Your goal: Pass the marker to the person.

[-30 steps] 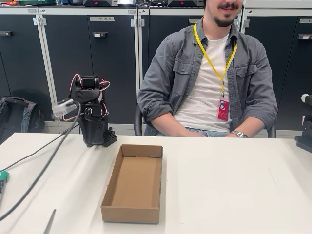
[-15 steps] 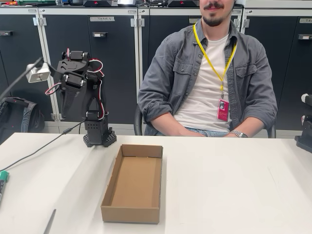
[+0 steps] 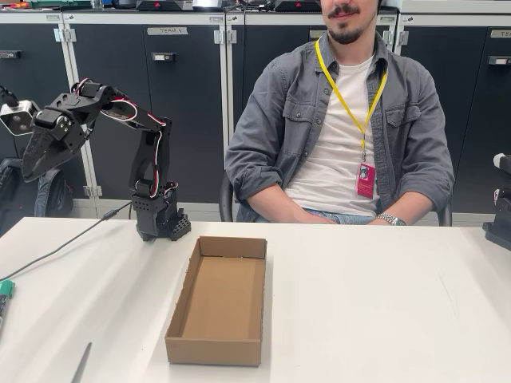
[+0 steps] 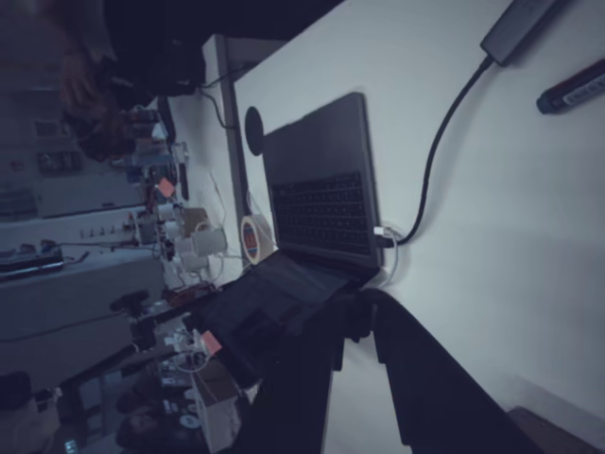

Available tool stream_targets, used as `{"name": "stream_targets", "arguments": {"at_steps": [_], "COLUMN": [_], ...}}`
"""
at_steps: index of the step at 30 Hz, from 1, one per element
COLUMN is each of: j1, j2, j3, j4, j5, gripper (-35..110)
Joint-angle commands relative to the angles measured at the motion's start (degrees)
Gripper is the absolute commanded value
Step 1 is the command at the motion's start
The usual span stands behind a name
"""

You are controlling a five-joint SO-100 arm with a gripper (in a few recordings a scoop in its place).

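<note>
The gripper hangs in the air at the left of the fixed view, its 2 fingers drawn together to a point with nothing between them, clear of the worktop. In the wrist view the dark fingers likewise meet. The marker lies at the worktop's left edge, mostly cut off, only its green end showing; the wrist view catches its dark barrel dimly. The person sits behind the worktop, beyond a cardboard box.
</note>
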State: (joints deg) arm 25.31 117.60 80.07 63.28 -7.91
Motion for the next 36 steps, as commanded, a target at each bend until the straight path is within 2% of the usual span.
{"name": "stream_targets", "arguments": {"at_steps": [1, 13, 26, 36], "j1": [0.97, 1.67, 1.67, 1.85], "j2": [-0.09, -3.25, -6.5, -7.91], "j3": [-2.99, -7.56, -6.77, -6.86], "j4": [1.93, 7.12, -0.62, -1.76], "j5": [2.99, 10.46, 12.39, 12.22], "gripper": [-5, -2, -1, -1]}}
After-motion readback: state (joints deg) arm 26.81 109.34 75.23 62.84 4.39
